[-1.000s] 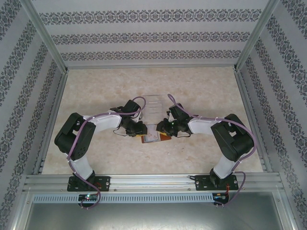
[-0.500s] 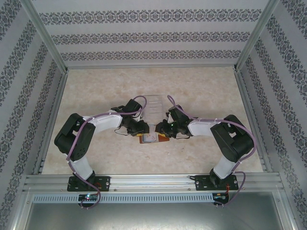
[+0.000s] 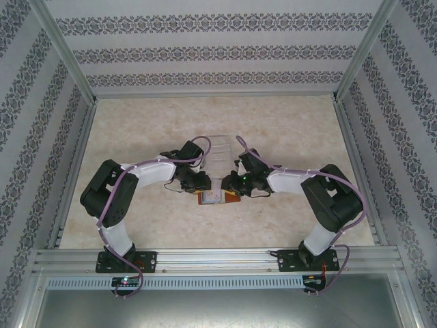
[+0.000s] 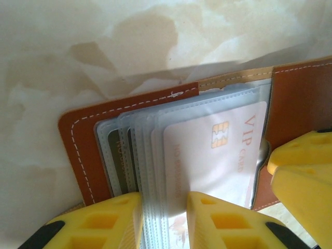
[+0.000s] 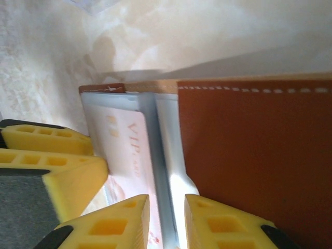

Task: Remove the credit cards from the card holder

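Note:
The reddish-brown card holder (image 3: 233, 198) lies open on the table between both grippers. Its leather cover (image 4: 78, 145) holds several clear sleeves. A whitish VIP credit card (image 4: 212, 155) sits in the top sleeve, and a dark card (image 4: 120, 161) shows in a sleeve near the cover's left edge. My left gripper (image 4: 163, 199) is part open over the sleeve stack and the whitish card's near end. My right gripper (image 5: 167, 199) is part open over the pale grey-blue sleeve edge beside the brown flap (image 5: 249, 140). The whitish card (image 5: 122, 145) lies just left of it.
A clear plastic stand (image 3: 218, 152) rests just behind the wallet, between the two wrists. In the right wrist view the left gripper's yellow fingers (image 5: 52, 166) are close by. Metal frame rails (image 3: 205, 256) border the beige table.
The right gripper is still over the wallet's right side. The left gripper has shifted slightly right over the sleeves. The wallet stays in place.

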